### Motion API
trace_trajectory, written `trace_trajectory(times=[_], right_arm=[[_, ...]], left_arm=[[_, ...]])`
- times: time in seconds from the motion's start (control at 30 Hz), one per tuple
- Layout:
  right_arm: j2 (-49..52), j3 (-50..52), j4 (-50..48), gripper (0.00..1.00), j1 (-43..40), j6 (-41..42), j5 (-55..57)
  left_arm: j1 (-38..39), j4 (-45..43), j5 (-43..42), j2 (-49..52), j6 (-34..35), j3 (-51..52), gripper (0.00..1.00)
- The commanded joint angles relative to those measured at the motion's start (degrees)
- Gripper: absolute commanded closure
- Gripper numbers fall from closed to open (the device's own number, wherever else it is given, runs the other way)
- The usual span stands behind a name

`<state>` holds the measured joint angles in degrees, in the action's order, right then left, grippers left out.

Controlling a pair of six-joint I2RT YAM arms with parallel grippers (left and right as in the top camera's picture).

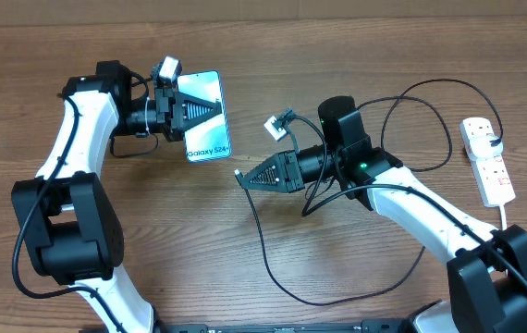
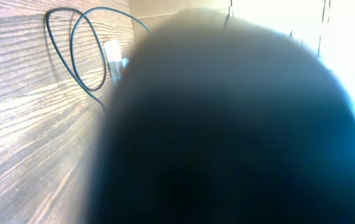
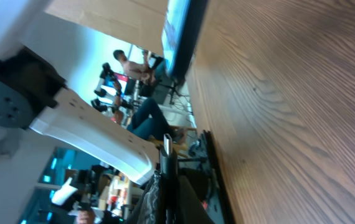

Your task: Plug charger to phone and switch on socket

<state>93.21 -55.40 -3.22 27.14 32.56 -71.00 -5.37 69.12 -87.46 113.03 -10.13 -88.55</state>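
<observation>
The charger (image 1: 260, 227) loops over the near desk (image 1: 337, 55) — its connector tip clamped in the closed right end effector (image 1: 245, 176). Beyond, the left end effector (image 1: 215, 108) grips the phone (image 1: 210, 141) — socket (image 1: 487, 162) lies far right.

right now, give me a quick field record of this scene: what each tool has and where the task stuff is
left tool: shut on the phone
right tool: shut on the connector tip of the charger
phone: screen visible from overhead, Galaxy S24 text at its near end
charger: black cable looping over the table
plugged in: no, tip and phone are apart
socket: lies on the table past the right arm; switch state too small to tell
</observation>
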Motion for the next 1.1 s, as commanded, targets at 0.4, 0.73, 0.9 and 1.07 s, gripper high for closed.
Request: trace_trajectory(times=[0.4, 0.73, 0.9, 1.07], right_arm=[[-0.94, -0.92, -9.18, 0.96, 2.71, 20.5, 1.9], [-0.94, -0.92, -12.0, 0.96, 4.09, 24.72, 6.32], [-0.94, -0.92, -12.2, 0.96, 4.83, 25.0, 8.7], [-0.94, -0.92, -14.38, 0.96, 5.07, 26.23, 10.78]], left_arm=[[-0.07, -0.81, -3.02, -2.58, 11.43, -0.66, 0.95], [0.24, -0.83, -3.02, -2.58, 11.39, -0.66, 0.95], [0.24, -0.83, -3.04, -2.58, 11.19, -0.66, 0.96], [0.24, -0.83, -3.04, -2.58, 10.93, -0.66, 0.96]])
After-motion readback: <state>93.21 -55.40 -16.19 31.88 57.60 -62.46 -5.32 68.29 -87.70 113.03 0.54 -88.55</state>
